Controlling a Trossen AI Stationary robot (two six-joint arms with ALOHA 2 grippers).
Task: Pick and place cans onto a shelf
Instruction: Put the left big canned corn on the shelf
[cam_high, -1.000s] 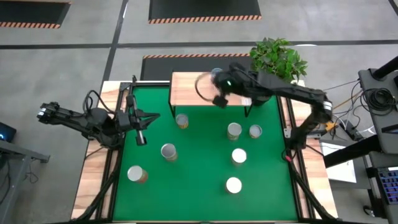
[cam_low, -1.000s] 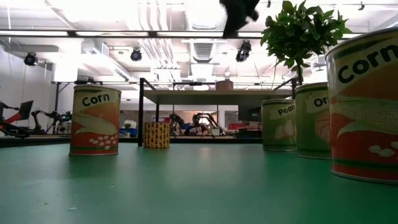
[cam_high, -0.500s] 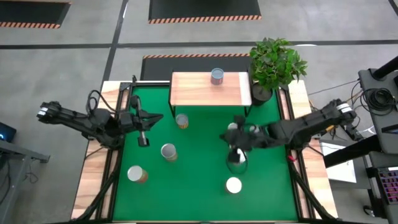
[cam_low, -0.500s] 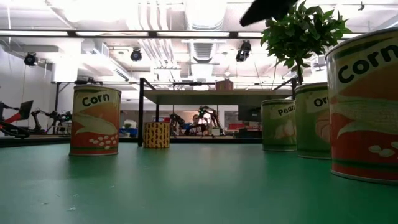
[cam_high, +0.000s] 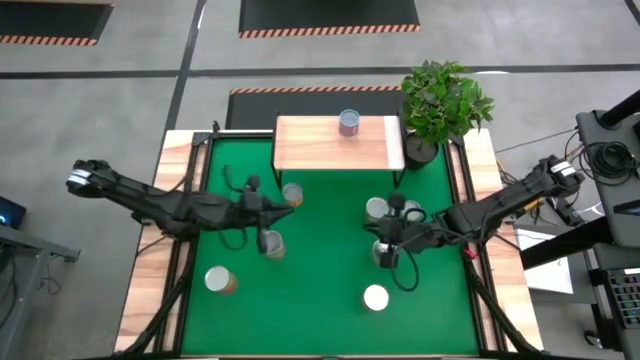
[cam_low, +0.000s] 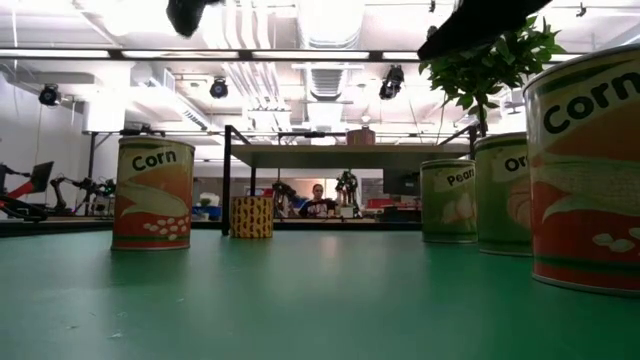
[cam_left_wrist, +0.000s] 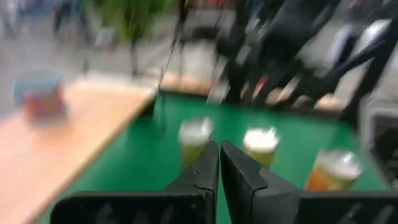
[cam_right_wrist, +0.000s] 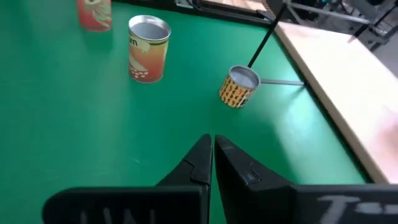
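Cans stand scattered across the green table (cam_high: 320, 310) below me. Nearest the front edge I see one white-topped can (cam_high: 376, 297) and, toward the left, an orange-sided can (cam_high: 218, 280). Farther in, my left hand (cam_high: 268, 240) hangs over a can at the table's middle-left (cam_high: 274, 250), its two fingers pressed together and holding nothing. Level with it, my right hand (cam_high: 384, 248) hovers over the middle-right of the table, fingers likewise closed on nothing; a white-topped can stands under it. Just beyond the right hand stand two more cans (cam_high: 376, 208) side by side. Beyond the left hand sits a yellow patterned can (cam_high: 292, 193), close to a black leg of the shelf (cam_high: 310, 150). On the shelf's light wooden top, at the table's far edge, one grey-blue can (cam_high: 349, 122) stands upright near the back. Right of the shelf is a potted plant (cam_high: 445, 100).
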